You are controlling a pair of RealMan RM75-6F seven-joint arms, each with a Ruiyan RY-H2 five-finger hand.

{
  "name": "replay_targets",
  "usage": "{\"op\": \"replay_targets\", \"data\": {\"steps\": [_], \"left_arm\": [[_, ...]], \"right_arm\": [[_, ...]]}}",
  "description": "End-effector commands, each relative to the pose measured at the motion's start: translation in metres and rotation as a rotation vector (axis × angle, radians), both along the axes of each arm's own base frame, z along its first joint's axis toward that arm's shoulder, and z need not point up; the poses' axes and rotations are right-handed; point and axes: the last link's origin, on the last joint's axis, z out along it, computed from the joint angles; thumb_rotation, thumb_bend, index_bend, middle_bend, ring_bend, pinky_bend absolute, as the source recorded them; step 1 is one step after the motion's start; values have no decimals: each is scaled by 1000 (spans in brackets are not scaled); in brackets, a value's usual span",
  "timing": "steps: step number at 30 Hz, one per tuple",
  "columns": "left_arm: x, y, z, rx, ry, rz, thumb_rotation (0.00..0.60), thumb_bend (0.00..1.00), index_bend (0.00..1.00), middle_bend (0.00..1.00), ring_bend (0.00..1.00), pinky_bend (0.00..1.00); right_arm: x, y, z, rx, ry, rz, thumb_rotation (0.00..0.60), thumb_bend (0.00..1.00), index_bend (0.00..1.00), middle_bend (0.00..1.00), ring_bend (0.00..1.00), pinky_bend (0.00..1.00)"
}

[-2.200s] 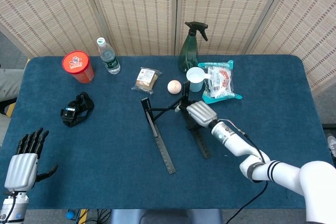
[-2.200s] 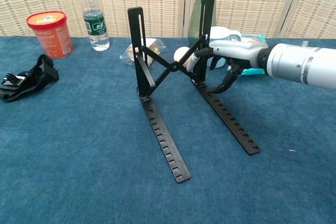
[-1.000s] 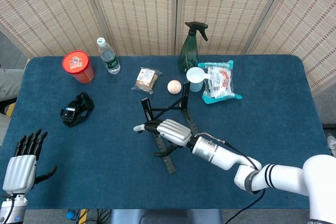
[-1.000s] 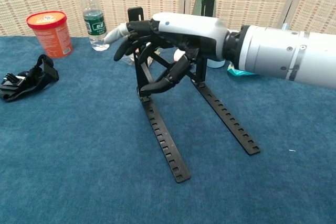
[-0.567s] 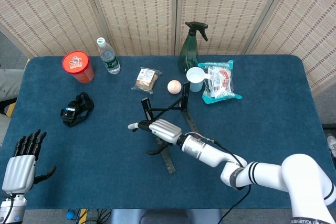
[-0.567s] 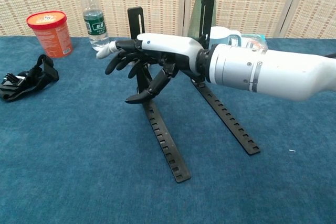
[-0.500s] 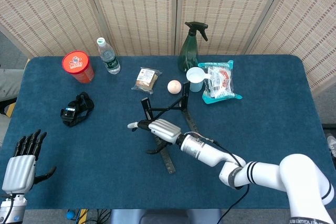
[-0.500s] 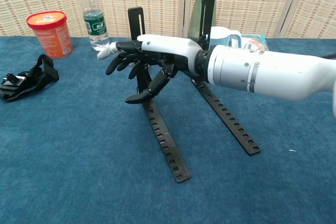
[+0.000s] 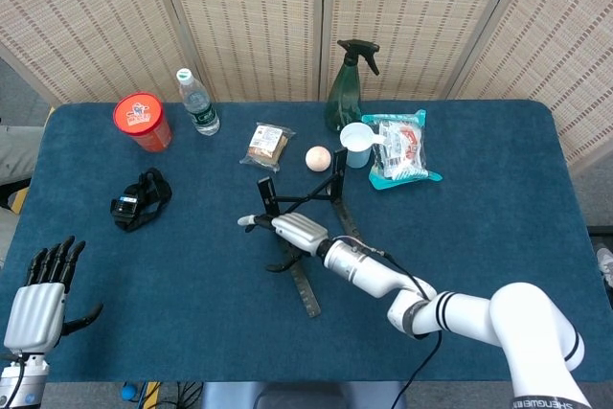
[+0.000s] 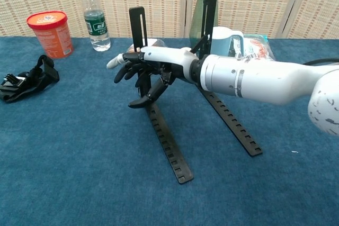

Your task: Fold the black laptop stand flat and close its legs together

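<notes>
Head view is showing the black laptop stand (image 9: 302,237) standing near the middle of the blue tabletop (image 9: 498,208), with its two notched base legs (image 10: 167,141) lying splayed on the cloth and its two slotted uprights (image 10: 139,27) rising at the far end, joined by a crossed brace. The long axis of each leg is running from the far side toward the robot, so the closing motion — by judgement — is calling for a sideways push across that axis.

The right robot hand (image 10: 142,75) is reaching in from the right and is hovering at the base of the left-side upright, its fingers (image 10: 151,93) partly curled and apart around that upright. Chest view is not showing whether the fingers are actually touching the metal or only framing it; no firm grip is visible, and whether the hand is holding anything cannot be told.

The left robot hand (image 9: 38,296) is resting at the near left corner of the tabletop, fingers spread and holding nothing, well apart from the stand. The right robot hand is therefore the nearer one by far.

The stand is lying directly under and just beyond the right hand — the uprights are not yet folded down, and the legs are not yet together.
</notes>
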Motion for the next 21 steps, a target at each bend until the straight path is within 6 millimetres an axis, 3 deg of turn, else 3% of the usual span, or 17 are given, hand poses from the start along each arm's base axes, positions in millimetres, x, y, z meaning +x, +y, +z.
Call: {"op": "replay_targets", "data": {"steps": [1,14,21], "left_arm": [[0,0,1,2,1,1,600,151,18,0,0,0],[-1,-3,3,9,0,3,600,151,18,0,0,0],[-2,-4,4,12,-1,7,600,151,18,0,0,0]], "right_arm": [[3,-2,-3,1,0,-5,600,149,138,247,155,228],[4,-9,-12,-18,35,-7,600,152,132,241,86,127],[2,-4,2,-28,9,19,600,153,129,240,79,127]]}}
